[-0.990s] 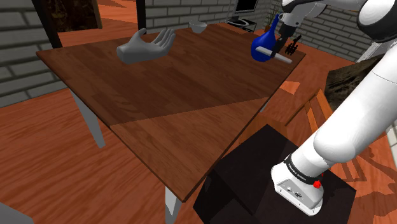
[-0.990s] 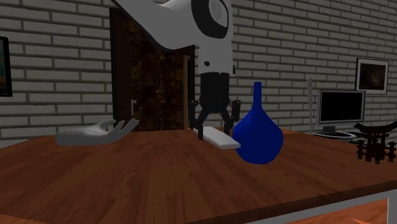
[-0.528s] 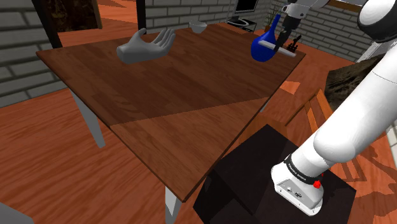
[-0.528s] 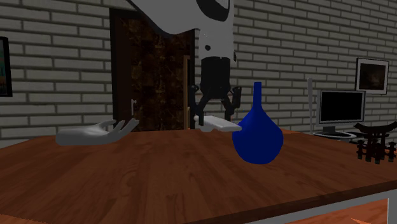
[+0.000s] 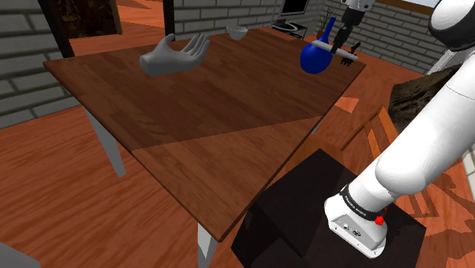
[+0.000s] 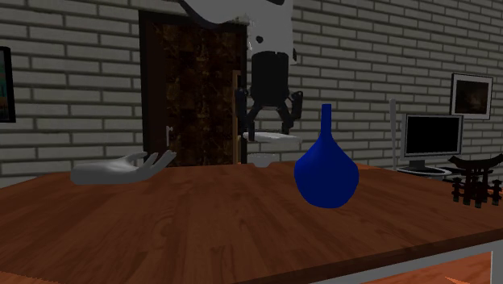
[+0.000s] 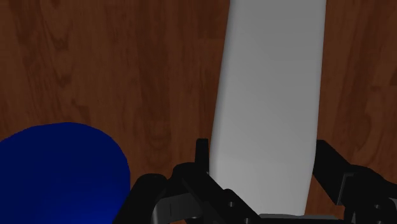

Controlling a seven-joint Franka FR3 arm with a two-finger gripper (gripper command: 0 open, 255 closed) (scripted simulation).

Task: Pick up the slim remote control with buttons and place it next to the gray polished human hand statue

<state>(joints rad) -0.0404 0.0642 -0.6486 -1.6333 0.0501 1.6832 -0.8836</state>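
Note:
My gripper [image 6: 270,133] is shut on a slim, plain pale grey remote [image 6: 275,138] and holds it level in the air above the wooden table [image 6: 201,218], near the neck of a blue vase [image 6: 326,173]. In the wrist view the remote [image 7: 267,95] runs between the two black fingers [image 7: 202,153], with the vase [image 7: 60,172] below and beside it. In the shoulder view the gripper [image 5: 340,44] with the remote [image 5: 332,48] hangs at the table's far right corner. The grey hand statue [image 5: 173,55] lies palm up at the far left of the table [image 5: 213,129]; it also appears in the second exterior view [image 6: 121,169].
A small pale bowl [image 5: 237,31] sits at the table's far edge. A black rack-like ornament [image 6: 475,181] stands right of the vase, with a monitor [image 6: 433,137] behind it. The black stand [image 5: 304,213] is at the shoulder view's lower right.
The gripper has risen with the remote, from just above the tabletop to the height of the vase's neck. The vase and the hand statue have not moved.

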